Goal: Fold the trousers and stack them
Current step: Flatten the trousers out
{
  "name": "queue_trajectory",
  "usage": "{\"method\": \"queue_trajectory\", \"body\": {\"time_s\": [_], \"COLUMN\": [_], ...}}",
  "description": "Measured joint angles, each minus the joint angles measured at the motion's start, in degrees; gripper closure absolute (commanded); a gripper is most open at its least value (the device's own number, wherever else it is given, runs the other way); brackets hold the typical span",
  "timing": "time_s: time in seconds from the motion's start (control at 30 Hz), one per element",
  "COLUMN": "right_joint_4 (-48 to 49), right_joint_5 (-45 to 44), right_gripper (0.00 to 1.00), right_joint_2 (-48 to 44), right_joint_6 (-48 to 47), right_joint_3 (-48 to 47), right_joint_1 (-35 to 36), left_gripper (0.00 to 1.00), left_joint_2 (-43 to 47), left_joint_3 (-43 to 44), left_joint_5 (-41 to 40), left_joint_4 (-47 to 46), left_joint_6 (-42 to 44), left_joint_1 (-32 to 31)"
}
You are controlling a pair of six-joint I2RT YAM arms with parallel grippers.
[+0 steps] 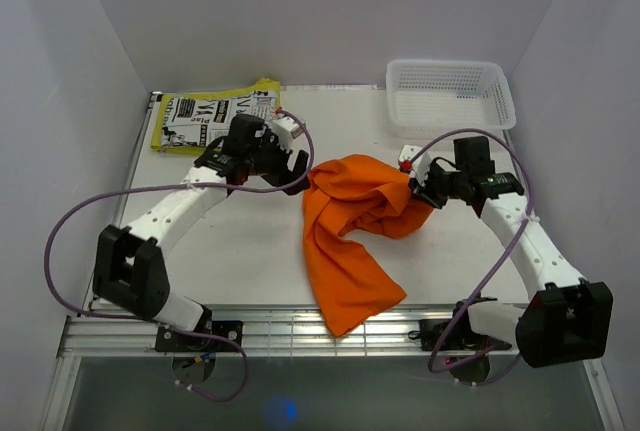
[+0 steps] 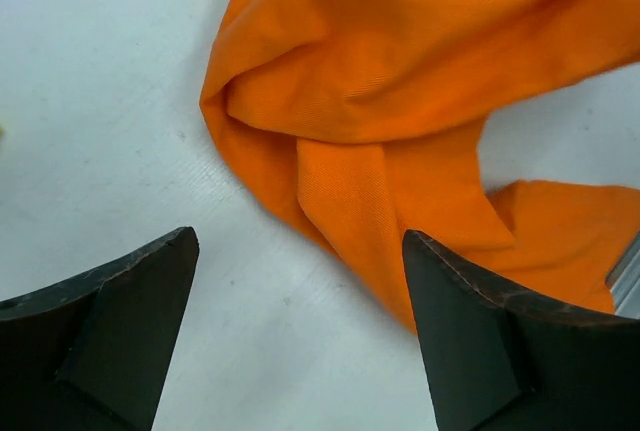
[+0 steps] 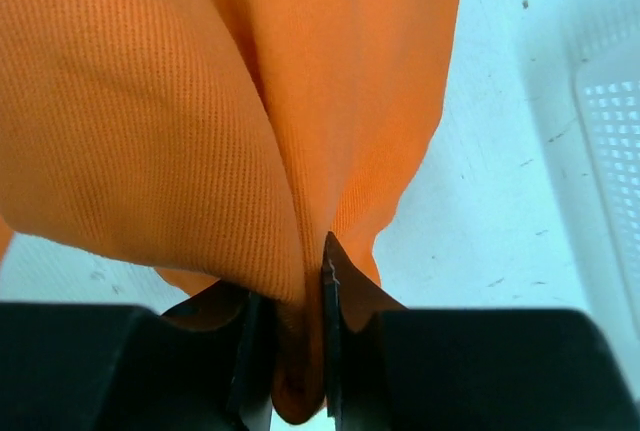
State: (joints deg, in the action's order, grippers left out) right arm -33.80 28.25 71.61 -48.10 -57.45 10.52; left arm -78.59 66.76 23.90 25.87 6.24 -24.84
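Note:
The orange trousers point(image 1: 352, 219) lie crumpled in the middle of the table, one end trailing to the front edge. My right gripper point(image 1: 422, 191) is shut on a fold of the trousers point(image 3: 300, 351) at their right side, the cloth pinched between the two fingers. My left gripper point(image 1: 280, 156) is open and empty just left of the trousers' upper left edge. In the left wrist view the trousers point(image 2: 400, 101) lie ahead of the open fingers point(image 2: 470, 341), whose right tip is at the cloth's edge.
A white mesh basket point(image 1: 450, 91) stands at the back right; its rim also shows in the right wrist view point(image 3: 610, 151). A yellow printed sheet point(image 1: 205, 116) lies at the back left. A metal rail point(image 1: 300, 331) runs along the table's front edge.

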Motion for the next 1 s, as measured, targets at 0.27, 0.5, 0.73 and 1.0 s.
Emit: {"method": "queue_trajectory", "body": {"time_s": [0.27, 0.5, 0.73, 1.0], "right_joint_4": [0.8, 1.9, 1.2, 1.9], "right_joint_5": [-5.8, -7.1, -8.8, -8.4], "right_gripper": [0.73, 0.9, 0.92, 0.92], "right_joint_2": [-12.3, -11.1, -4.1, -1.6], "right_joint_6": [-14.5, -15.8, -10.4, -5.8], "right_joint_3": [13.9, 15.6, 6.8, -12.0], "right_joint_1": [0.0, 0.0, -0.8, -5.8], "left_gripper": [0.05, 0.17, 0.96, 1.0], "left_joint_2": [-24.7, -35.7, -38.8, -33.6], "left_joint_3": [4.7, 13.2, 17.3, 23.1], "left_joint_5": [0.5, 0.3, 6.6, 8.0], "left_joint_4": [-7.9, -14.6, -14.0, -10.8], "left_joint_6": [1.9, 2.8, 1.6, 0.3], "left_joint_1": [0.0, 0.0, 0.2, 2.9]}}
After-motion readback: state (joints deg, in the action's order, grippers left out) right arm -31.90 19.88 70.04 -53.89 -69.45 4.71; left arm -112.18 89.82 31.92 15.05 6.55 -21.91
